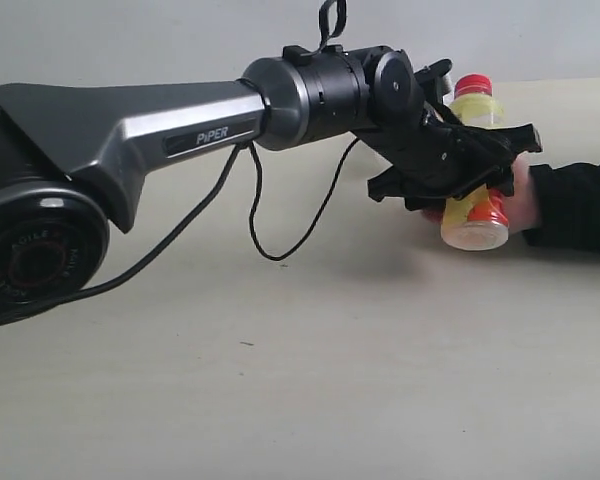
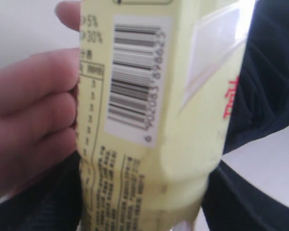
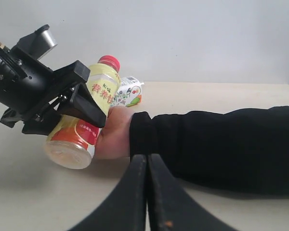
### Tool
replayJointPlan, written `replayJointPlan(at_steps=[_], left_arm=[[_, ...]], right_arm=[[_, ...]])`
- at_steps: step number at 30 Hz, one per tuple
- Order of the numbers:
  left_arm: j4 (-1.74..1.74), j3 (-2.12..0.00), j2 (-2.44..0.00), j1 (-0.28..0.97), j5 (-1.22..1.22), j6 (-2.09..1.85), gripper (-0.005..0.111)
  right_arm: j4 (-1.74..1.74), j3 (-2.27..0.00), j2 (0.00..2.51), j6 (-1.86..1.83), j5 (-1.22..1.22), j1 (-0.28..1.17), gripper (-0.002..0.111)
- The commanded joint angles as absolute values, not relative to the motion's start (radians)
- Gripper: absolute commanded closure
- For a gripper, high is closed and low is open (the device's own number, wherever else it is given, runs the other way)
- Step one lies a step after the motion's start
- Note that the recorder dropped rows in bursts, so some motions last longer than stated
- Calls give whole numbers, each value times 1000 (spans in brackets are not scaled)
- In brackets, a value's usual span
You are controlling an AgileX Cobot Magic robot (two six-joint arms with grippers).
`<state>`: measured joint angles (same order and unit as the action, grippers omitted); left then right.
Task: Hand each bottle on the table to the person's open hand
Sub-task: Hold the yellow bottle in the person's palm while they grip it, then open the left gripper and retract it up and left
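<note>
Yellow bottle [image 2: 192, 125], barcode [image 2: 135, 79] (left wrist only)

Here's the long gunmetal-grey metal arm link [image 1: 130, 115], white PiPER lettering on its side; round black wrist housing [image 1: 350, 90], angular black left gripper [image 1: 500, 165], thin black cable [image 1: 252, 210] looping underneath.

My left arm [image 1: 130, 125] stretches out level, wrist angled downward, and the left gripper [image 1: 500, 162] is clamped across the bottle [image 1: 472, 222]. My right gripper [image 3: 147, 185] has its fingers pressed together, holding nothing.
</note>
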<state>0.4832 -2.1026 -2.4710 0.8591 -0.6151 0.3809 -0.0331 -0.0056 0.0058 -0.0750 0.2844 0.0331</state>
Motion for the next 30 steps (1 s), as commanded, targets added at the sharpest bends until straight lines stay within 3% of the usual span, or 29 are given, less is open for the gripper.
replayJointPlan(at_steps=[1,8,19,21,30], left_arm=[[500,-2143,-2501,853,-626,409,107],[518,-2143,-2503,828,-648,453,103],[536,-2143,-2503,824,-650,449,34],[538,-2143,-2503,824,-648,445,29],[542,-2143,-2484,824,-655,397,30]], right_arm=[[-35,0,0,-78,283,28,108],[-35,0,0,-78,283,28,108],[-35,0,0,-78,283,28,108],[-35,0,0,-78,283,28,108],[-35,0,0,-78,283,28,108]])
